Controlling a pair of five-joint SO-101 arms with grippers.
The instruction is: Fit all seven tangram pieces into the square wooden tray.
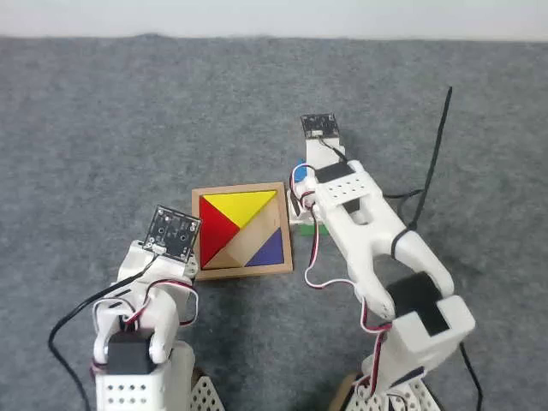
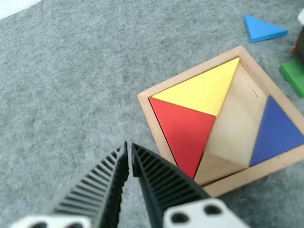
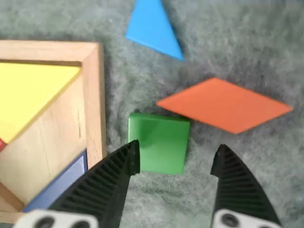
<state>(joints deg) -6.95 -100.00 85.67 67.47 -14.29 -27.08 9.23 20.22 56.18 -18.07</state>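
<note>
Right tool [image 3: 178,148] gaping wide, nothing held, poised over green square wooden piece [image 3: 161,137]. Piece lies on grey tabletop [image 3: 237,47], just beside square wooden tray [image 3: 94,95]. Orange wooden parallelogram [image 3: 223,104] seems to touch its corner. Best: centre fingers across flat sides, descend plumb, avoid tray wall and parallelogram. Left tool [image 2: 129,146] closed up, empty.
</note>
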